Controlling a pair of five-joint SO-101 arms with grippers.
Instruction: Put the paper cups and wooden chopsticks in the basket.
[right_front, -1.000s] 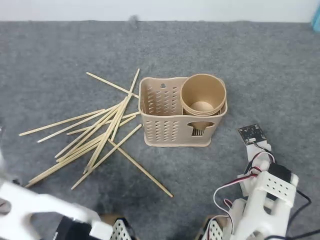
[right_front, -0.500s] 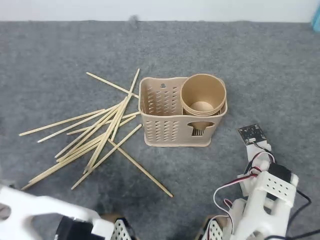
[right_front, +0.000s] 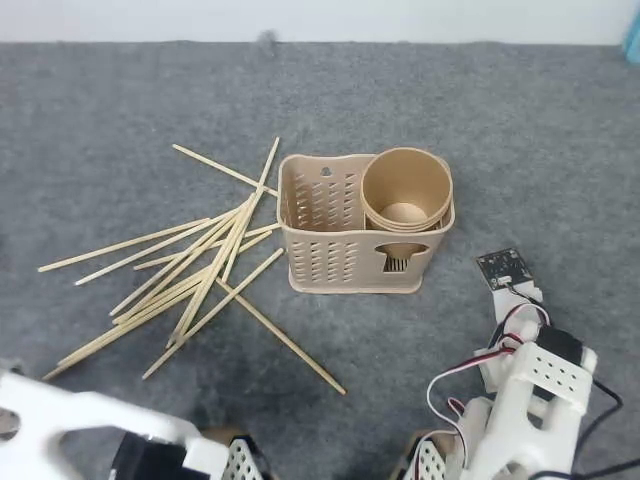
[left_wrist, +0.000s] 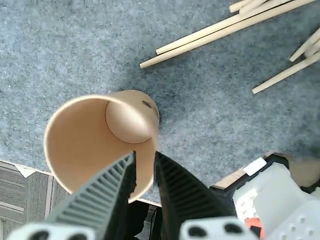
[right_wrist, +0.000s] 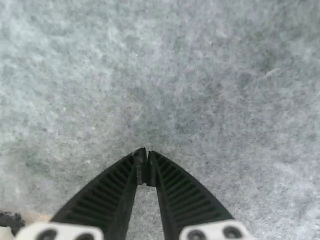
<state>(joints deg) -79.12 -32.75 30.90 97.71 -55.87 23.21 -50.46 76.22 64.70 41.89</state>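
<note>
A tan slotted basket (right_front: 300, 235) stands mid-table with stacked paper cups (right_front: 406, 192) in its right compartment. Several wooden chopsticks (right_front: 190, 268) lie scattered on the grey carpet left of the basket. In the left wrist view my left gripper (left_wrist: 145, 162) is shut on the rim of another paper cup (left_wrist: 95, 140), one finger inside and one outside, with chopstick ends (left_wrist: 225, 32) on the carpet beyond. My right gripper (right_wrist: 147, 155) is shut on nothing, just above bare carpet. The right arm (right_front: 525, 385) sits at the front right, the left arm (right_front: 90, 425) at the front left.
The grey carpet (right_front: 520, 140) covers the whole table, with open room right of and behind the basket. A small circuit board (right_front: 504, 267) on the right arm sits right of the basket's front. A floor edge (left_wrist: 20, 187) shows beside the held cup.
The left arm's white link at the front left has shifted slightly lower and leftward in the high view. The right arm, basket and chopsticks have not moved.
</note>
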